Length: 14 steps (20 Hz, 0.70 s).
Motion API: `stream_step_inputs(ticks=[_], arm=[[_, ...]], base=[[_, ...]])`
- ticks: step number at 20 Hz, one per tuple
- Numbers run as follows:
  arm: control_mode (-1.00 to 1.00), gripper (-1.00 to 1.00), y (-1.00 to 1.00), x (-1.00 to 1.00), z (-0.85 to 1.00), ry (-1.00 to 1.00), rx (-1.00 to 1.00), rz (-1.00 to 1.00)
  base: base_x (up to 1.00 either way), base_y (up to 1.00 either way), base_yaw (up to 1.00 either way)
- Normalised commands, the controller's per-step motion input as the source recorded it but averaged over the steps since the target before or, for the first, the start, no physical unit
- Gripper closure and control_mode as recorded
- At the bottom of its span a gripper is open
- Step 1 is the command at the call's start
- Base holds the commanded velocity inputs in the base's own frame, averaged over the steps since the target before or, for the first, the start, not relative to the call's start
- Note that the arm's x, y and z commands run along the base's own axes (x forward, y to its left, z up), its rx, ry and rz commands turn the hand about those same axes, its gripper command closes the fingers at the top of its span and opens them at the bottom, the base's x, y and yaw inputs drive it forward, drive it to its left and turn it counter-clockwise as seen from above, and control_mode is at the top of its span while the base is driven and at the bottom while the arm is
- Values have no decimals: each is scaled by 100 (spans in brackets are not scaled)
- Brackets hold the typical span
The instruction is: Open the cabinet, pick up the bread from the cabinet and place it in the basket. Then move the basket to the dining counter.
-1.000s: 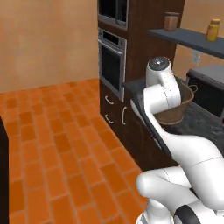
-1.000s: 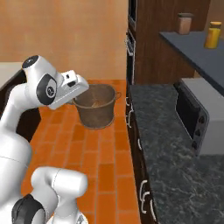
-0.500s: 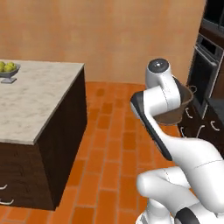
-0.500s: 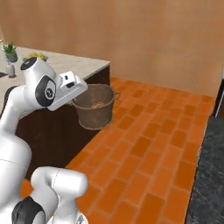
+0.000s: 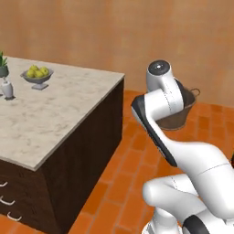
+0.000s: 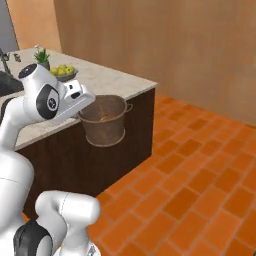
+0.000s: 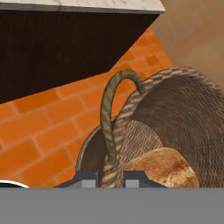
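Note:
My gripper [image 6: 85, 106] is shut on the rim of the brown woven basket [image 6: 106, 127], right at its thin handle loop [image 7: 108, 109], and carries it in the air over the brick floor. A golden loaf of bread [image 7: 162, 168] lies inside the basket [image 7: 175, 113]. In the left base view the basket [image 5: 178, 122] hangs behind my forearm. The dining counter [image 6: 112, 80], pale marbled stone on a dark wood base, stands just left of the basket; its corner [image 7: 87, 5] is above the basket in the hand view. The cabinet is out of view.
A bowl of yellow-green fruit [image 5: 38, 75] and a small potted plant [image 6: 42, 56] stand on the dining counter [image 5: 55, 114]. A dark faucet [image 6: 5, 59] rises at its far left. Orange brick floor [image 6: 200, 170] stretches to the tan wall on the right.
The whole picture has swung: the camera turned away from the oven and dark granite counter to the marbled island. The basket stays held in the gripper in the same pose.

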Motion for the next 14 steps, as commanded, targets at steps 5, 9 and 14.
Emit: stream_step_inputs(ticks=[5,9,14], arm=[[100,100,0,0,0,0,0,0],[100,100,0,0,0,0,0,0],[100,100,0,0,0,0,0,0]], base=[[100,-45,43],[100,-37,47],[98,-38,48]])
